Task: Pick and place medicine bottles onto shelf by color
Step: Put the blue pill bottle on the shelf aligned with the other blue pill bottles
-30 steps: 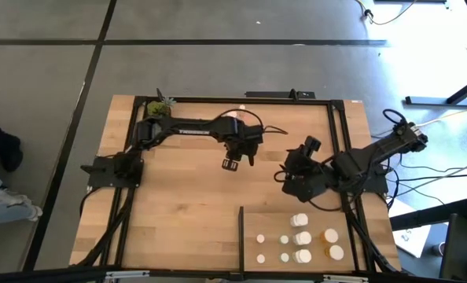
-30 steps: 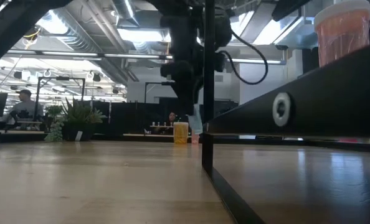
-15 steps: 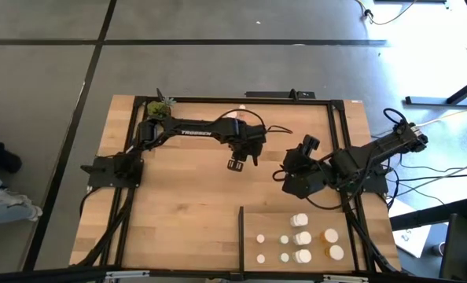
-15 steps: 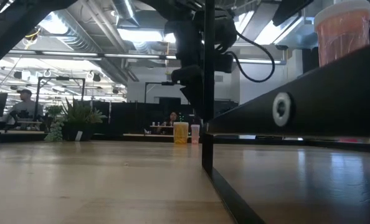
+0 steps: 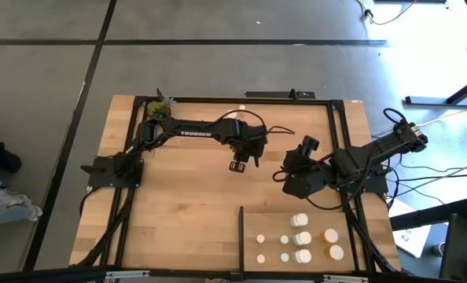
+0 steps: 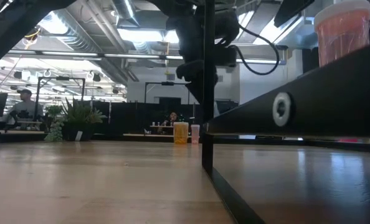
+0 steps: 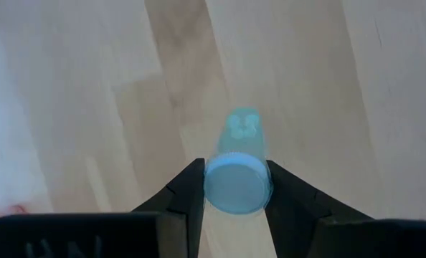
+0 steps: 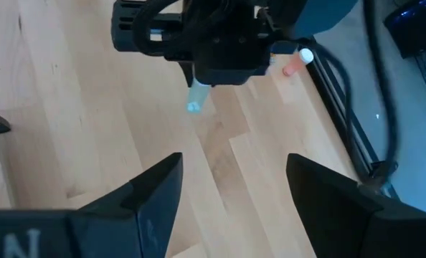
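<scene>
Left gripper (image 7: pixel 232 188) is closed on a small pale greenish bottle (image 7: pixel 237 166), its two dark fingers (image 7: pixel 186 195) pinching the round cap end while the clear body points down toward the wooden table (image 5: pixel 186 204). In the high view that gripper (image 5: pixel 237 166) hangs in the air above the middle of the table, on the far side of the shelf (image 5: pixel 316 224) and well apart from it. Right gripper (image 8: pixel 231 188) waits just beyond the shelf's far edge, jaws spread and empty, looking across at the left arm and its bottle (image 8: pixel 197 96).

The hold looks slim: smooth hard plastic, a round shape, and contact only near the cap. I judge that a quick swing or a knock could let the bottle twist or slip out and roll across the slick wood. The thin black strip (image 5: pixel 240 233) along the shelf's left side is another risk; a low approach could catch the hanging bottle on it. On the shelf, white-capped bottles (image 5: pixel 299 237) stand close together in short rows, with two orange ones (image 5: pixel 329 234) to one side, so a careless descent could tip a neighbour or land this one among the wrong colour.
</scene>
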